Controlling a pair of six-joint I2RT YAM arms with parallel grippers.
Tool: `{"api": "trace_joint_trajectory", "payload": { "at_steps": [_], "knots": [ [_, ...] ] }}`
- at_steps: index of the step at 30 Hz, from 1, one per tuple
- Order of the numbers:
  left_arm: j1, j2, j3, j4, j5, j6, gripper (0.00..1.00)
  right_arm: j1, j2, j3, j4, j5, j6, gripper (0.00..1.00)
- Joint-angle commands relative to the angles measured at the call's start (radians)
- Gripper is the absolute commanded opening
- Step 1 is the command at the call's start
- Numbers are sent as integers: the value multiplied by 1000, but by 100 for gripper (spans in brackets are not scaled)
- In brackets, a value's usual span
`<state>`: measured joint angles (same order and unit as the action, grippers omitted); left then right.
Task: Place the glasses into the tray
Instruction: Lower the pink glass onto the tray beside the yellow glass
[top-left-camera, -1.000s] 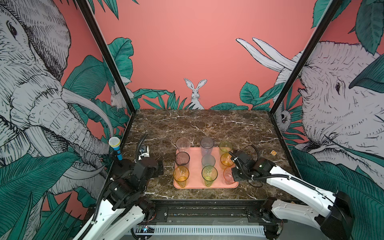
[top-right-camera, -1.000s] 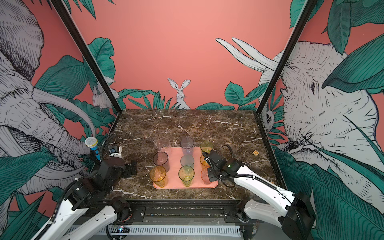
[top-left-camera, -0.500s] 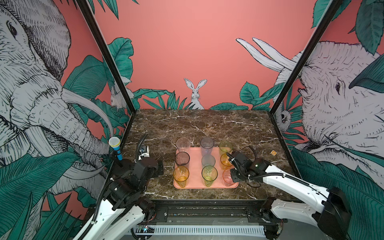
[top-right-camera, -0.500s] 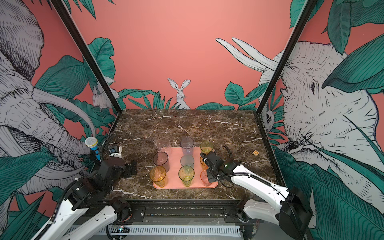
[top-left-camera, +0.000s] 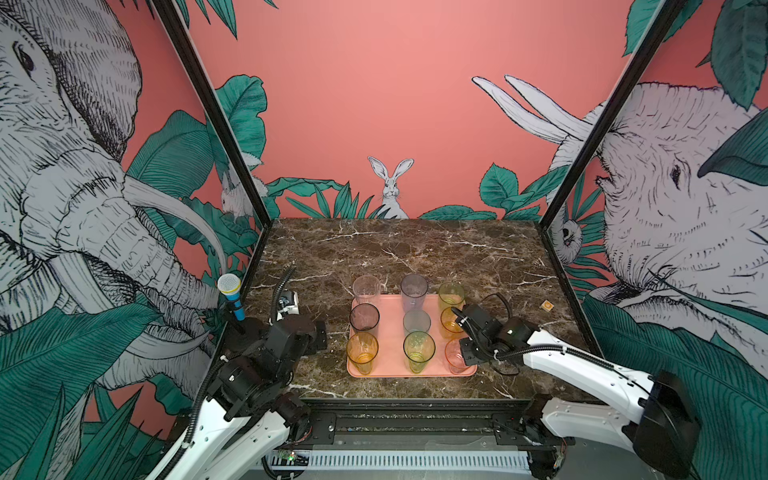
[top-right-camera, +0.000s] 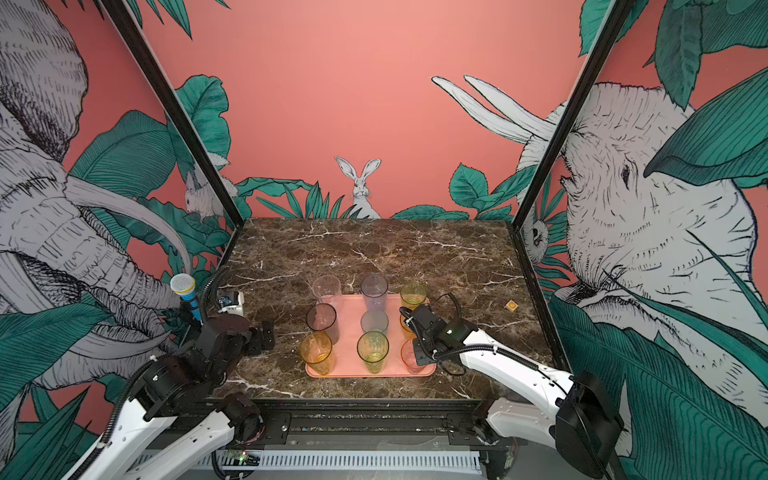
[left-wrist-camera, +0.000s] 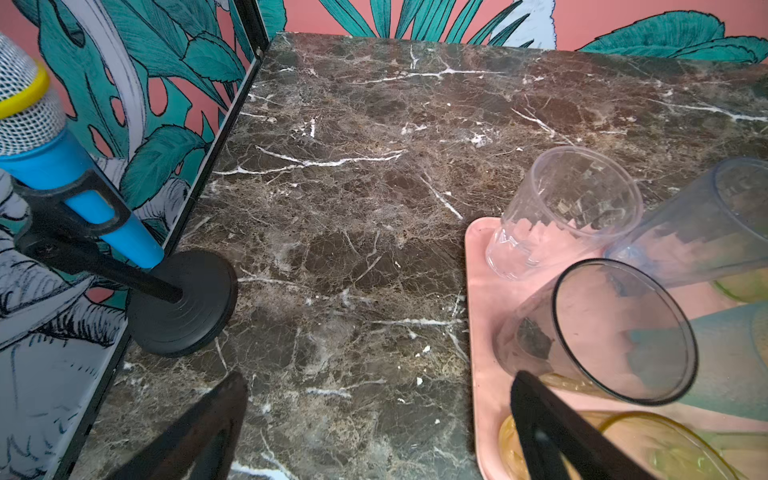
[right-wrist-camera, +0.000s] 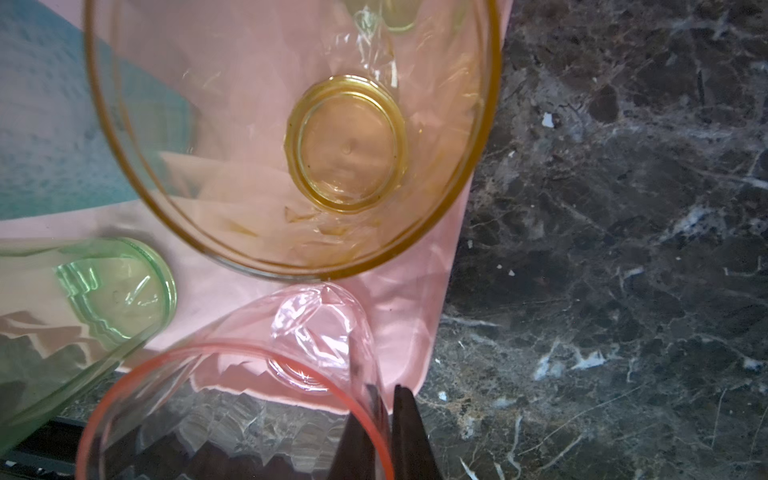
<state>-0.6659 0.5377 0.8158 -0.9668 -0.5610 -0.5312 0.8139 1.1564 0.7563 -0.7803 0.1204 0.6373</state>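
Now, right claw (right-wrist-camera: 376, 405): shut thin on the wall of the pink glass (right-wrist-camera: 291, 332), one finger inside the rim and one outside.
Held glass: upright at the near right corner of the tray (top-left-camera: 390, 345), base over the tray floor close to the rim. I cannot tell whether it bears its full weight there yet.
Change: over the last second my right forearm has sunk a little toward the tray. The pink glass has barely shifted in its corner and the pinch has not loosened.
Meaning: I judge this the set-down of the last glass. What remains is to let go and lift straight out.
Neighbours: the short amber glass (top-left-camera: 451, 322) stands just behind the pink one and a yellow-green glass (top-left-camera: 419, 351) beside it, so a sideways exit risks a knock.
Other glasses: six more stand on the tray, making three rows of three.
Left claw (left-wrist-camera: 378, 380): spread wide and empty, over the worktop (top-left-camera: 415, 249) just beside the tray's left edge.
Worktop: no glass off the tray in both top views, only a small orange piece (top-left-camera: 547, 306) well to the right and a blue microphone on a stand at the left.
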Motion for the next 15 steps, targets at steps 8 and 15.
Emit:
{"api": "trace_joint_trajectory", "payload": {
  "at_steps": [8,15],
  "knots": [
    [2,4,-14,2,-8,-10,99,7,3,3,-20,11,15,21],
    [2,4,-12,1,-8,-12,99,7,-11,37,-44,-4,10,32]
  ]
}}
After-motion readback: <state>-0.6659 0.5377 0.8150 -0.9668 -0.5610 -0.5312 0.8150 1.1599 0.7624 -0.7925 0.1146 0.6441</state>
